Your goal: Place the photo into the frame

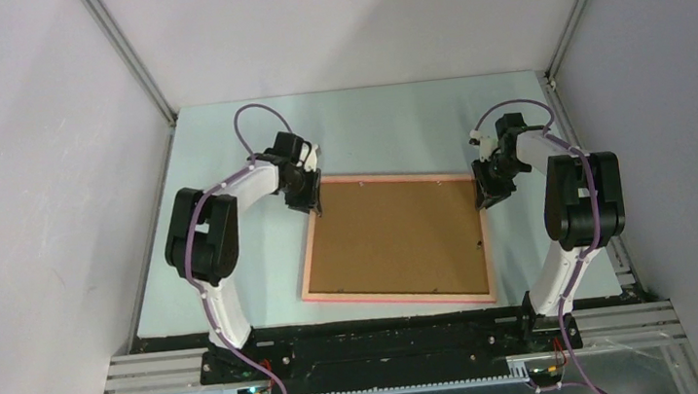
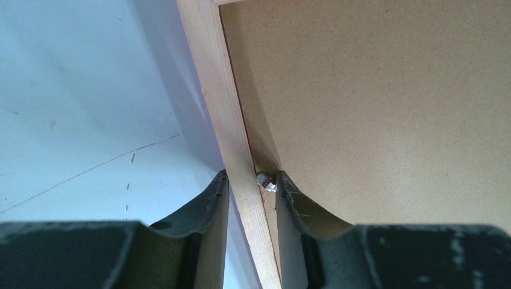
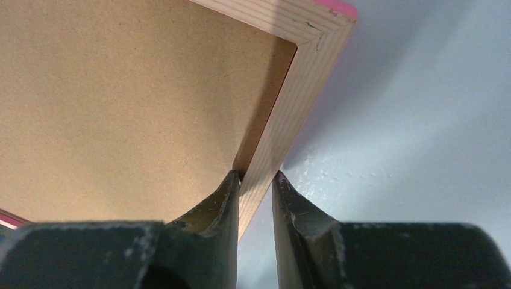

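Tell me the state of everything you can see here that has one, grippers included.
frame: back side up, backing fitted; whether its far edge is lifted is unclear.
backing board: seated inside the frame, covering the opening.
left gripper: shut on the frame's left rail near the far corner, a metal tab against the inner finger.
right gripper: shut on the frame's right rail near the far corner.
photo: not in view.

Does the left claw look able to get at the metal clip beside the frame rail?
Likely yes: the left claw straddles the frame rail, and the clip sits uncovered between its fingers.
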Available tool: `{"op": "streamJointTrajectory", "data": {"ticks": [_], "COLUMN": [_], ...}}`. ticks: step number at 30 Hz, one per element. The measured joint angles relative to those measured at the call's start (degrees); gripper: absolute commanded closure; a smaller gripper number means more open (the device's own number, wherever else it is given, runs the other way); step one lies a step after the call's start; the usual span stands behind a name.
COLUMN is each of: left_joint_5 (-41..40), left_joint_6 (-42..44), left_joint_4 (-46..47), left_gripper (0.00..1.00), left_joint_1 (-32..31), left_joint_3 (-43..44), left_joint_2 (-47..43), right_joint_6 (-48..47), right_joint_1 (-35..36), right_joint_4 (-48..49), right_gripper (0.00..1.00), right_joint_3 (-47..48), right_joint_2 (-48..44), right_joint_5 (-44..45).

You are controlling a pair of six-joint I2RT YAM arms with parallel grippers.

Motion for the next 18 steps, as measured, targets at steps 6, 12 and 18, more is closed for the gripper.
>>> {"op": "streamJointTrajectory", "data": {"ticks": [6, 12, 18], "left_joint_5": [0.17, 0.57, 0.87], "left_joint_6": [0.26, 0.42, 0.92], "left_joint_4": [1.55, 1.86, 1.6], "left_gripper": [1.0, 1.0, 1.0], "left_joint_1": [0.0, 0.0, 0.0], "left_joint_3": [-2.36, -4.13, -5.29], "left_joint_2": [-1.6, -2.93, -3.87], "right_joint_6": [0.0, -0.02, -0.02], "right_joint_1": [-0.04, -0.04, -0.04], "right_joint_4": [-0.13, -0.31, -0.31], "right_gripper": [1.0, 1.0, 1.0], "right_joint_3": [0.0, 0.0, 0.0], "right_joint_2": [0.02, 0.07, 0.13], "right_joint_5": [-0.11, -0.28, -0.52]}}
